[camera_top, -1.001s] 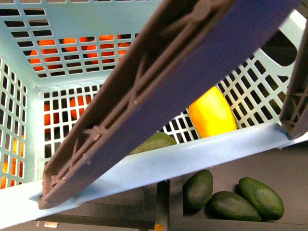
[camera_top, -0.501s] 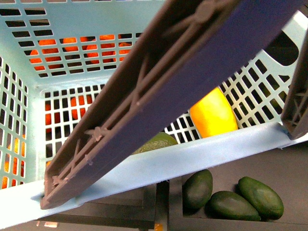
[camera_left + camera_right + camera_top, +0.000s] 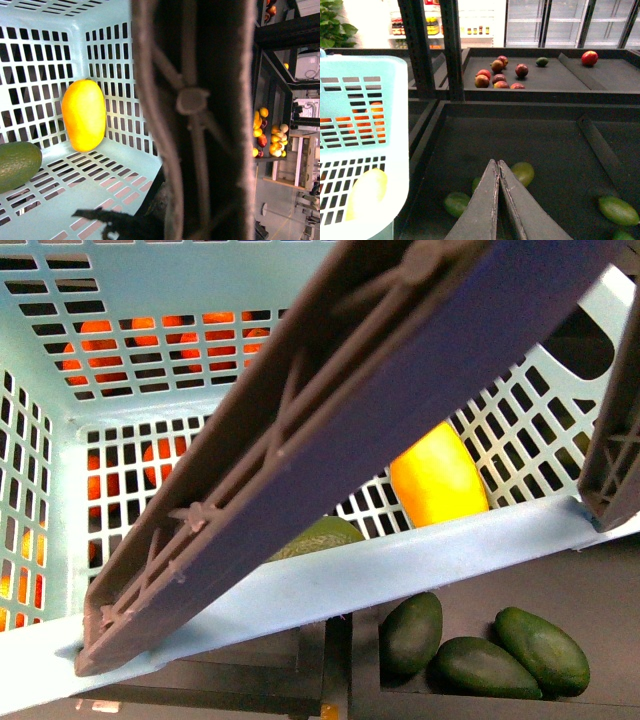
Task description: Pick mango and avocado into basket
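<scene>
both fruits look like they're already in. the mango (image 3: 438,480) sits right of centre in the front view, leaning on the lattice wall of the basket (image 3: 60,500), and the avocado (image 3: 322,537) pokes out lower centre, just under the big grey-brown handle (image 3: 330,430) that cuts diagonally across the frame. in the left wrist view the mango (image 3: 83,115) stands mid-left and the avocado (image 3: 17,164) is at the lower left edge, both on the basket floor.

so i'd say the picking part is done and what's left is basically pulling clear, or carrying the basket.

right gripper (image 3: 497,167) is at bottom centre of its own view, fingers pressed together with nothing between them, hovering over the dark bin. left gripper: can't tell, the handle fills that view.

around: three more avocados (image 3: 485,645) in the black tray at lower right, oranges (image 3: 100,340) behind the far wall, reddish fruit (image 3: 497,75) on a shelf further back. the handle is the main thing in the way of any reach in.
</scene>
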`<state>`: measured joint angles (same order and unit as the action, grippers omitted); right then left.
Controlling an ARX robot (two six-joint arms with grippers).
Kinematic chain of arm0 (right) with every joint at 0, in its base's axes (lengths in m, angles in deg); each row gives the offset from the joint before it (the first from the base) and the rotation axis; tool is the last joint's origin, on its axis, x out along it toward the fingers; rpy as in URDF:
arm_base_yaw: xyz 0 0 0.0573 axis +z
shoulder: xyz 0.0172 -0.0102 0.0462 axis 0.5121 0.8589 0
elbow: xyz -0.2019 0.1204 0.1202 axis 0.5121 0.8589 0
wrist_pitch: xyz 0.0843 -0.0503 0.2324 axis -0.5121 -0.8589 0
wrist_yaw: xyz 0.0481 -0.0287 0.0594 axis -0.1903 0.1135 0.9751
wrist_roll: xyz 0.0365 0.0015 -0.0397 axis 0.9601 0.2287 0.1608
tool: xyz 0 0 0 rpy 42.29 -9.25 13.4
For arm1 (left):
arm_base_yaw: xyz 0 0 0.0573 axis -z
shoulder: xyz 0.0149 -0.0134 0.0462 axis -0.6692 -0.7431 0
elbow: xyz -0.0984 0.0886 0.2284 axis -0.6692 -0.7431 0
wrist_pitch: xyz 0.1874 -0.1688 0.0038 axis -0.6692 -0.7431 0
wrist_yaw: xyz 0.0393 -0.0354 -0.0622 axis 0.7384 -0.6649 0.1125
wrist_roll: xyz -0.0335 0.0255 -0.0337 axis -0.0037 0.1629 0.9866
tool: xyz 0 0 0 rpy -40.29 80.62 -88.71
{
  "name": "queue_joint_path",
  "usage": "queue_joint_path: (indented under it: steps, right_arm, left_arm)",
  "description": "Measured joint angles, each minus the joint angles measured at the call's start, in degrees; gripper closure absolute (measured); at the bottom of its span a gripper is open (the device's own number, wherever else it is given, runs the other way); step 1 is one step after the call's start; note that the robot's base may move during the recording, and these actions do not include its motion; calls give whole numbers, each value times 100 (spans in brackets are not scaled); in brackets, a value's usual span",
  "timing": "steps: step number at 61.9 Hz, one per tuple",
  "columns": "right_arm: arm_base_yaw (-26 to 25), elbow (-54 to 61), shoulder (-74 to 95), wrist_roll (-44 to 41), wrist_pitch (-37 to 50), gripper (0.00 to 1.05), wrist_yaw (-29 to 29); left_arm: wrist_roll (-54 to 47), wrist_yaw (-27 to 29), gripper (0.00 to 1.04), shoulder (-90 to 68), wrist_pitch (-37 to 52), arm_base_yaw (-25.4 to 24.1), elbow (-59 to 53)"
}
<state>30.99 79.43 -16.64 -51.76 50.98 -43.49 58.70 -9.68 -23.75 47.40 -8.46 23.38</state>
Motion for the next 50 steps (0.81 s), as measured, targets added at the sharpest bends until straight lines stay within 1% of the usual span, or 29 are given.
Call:
queue_joint_path:
  steps: [3,7,10,20,22,26,29,31,35,40,42,46,50]
  right_arm:
    - [0,-2,-133,0,-138,103,-2]
    - [0,-2,-601,0,-789,103,2]
    - [0,-2,-850,0,-970,103,-9]
    - [0,-2,-997,0,-1029,103,-9]
    - [0,-2,-1001,-4,-1032,101,-11]
    - [0,-2,-1003,0,-1034,93,-9]
    - [0,-2,-1003,0,-1036,84,-11]
    - [0,-2,-1005,-2,-1036,80,-9]
    - [0,-2,-1005,-2,-1036,66,-11]
    - [0,-2,-1005,0,-1036,56,-11]
    - [0,-2,-1008,-2,-1036,49,-11]
    - [0,-2,-1008,0,-1036,38,-11]
    - [0,-2,-1005,0,-1036,30,-11]
  left_arm:
    - [0,0,101,0,0,0,0]
    - [0,0,101,0,0,0,0]
    - [-4,4,101,0,0,0,0]
    - [-11,-2,101,0,0,0,0]
    - [-4,-4,101,0,0,0,0]
    - [4,-2,101,0,0,0,0]
    - [-9,0,101,0,0,0,0]
    - [-9,0,101,0,0,0,0]
    - [-4,-2,101,0,0,0,0]
    - [-7,-2,101,0,0,0,0]
    - [-7,0,101,0,0,0,0]
    - [-9,0,101,0,0,0,0]
    - [-7,0,101,0,0,0,0]
